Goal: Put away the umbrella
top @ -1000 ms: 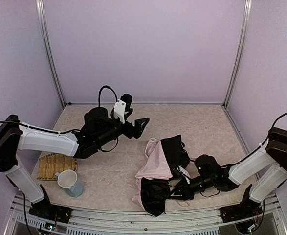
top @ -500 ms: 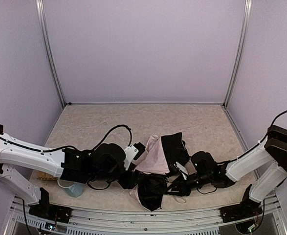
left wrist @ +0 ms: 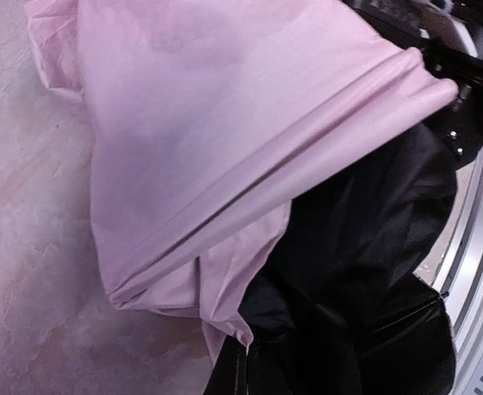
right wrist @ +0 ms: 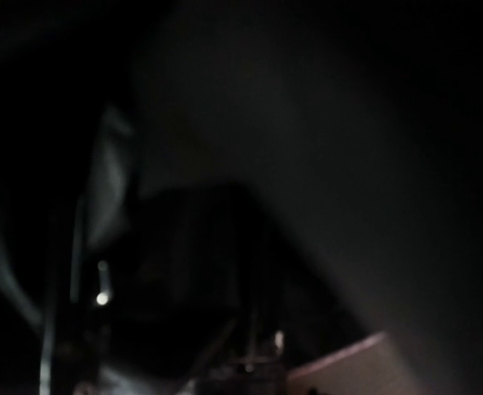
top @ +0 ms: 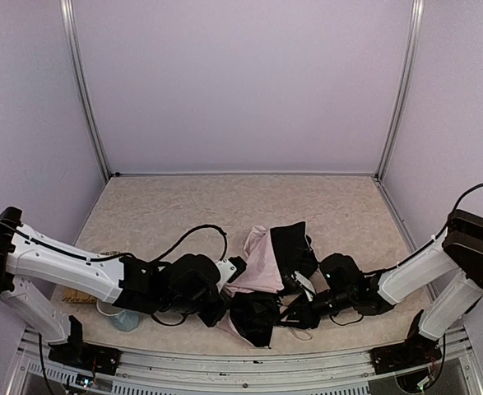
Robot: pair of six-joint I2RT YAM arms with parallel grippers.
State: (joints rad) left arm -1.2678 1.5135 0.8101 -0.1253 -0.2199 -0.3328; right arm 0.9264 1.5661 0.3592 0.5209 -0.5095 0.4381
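The umbrella (top: pixel 262 267) lies crumpled near the table's front, pale pink fabric on top and black lining spilling out around it. My left gripper (top: pixel 219 311) sits low at the umbrella's near-left edge. In the left wrist view the umbrella (left wrist: pixel 225 148) fills the frame, and the left gripper (left wrist: pixel 248 366) is shut on a corner of pink fabric. My right gripper (top: pixel 300 313) is buried in the black lining from the right. The right wrist view is almost black, with the right gripper (right wrist: pixel 253 358) closed round thin shaft and ribs. The handle is hidden.
A pale blue mug (top: pixel 126 319) stands at the front left, partly behind my left arm, beside a sliver of woven mat (top: pixel 78 295). The metal front rail (top: pixel 249 362) runs just below the umbrella. Purple walls close in three sides.
My left arm swung from the table's middle left down to the umbrella's near-left edge, and its gripper went from open to shut on the fabric. The umbrella bunched slightly. The right arm barely moved.
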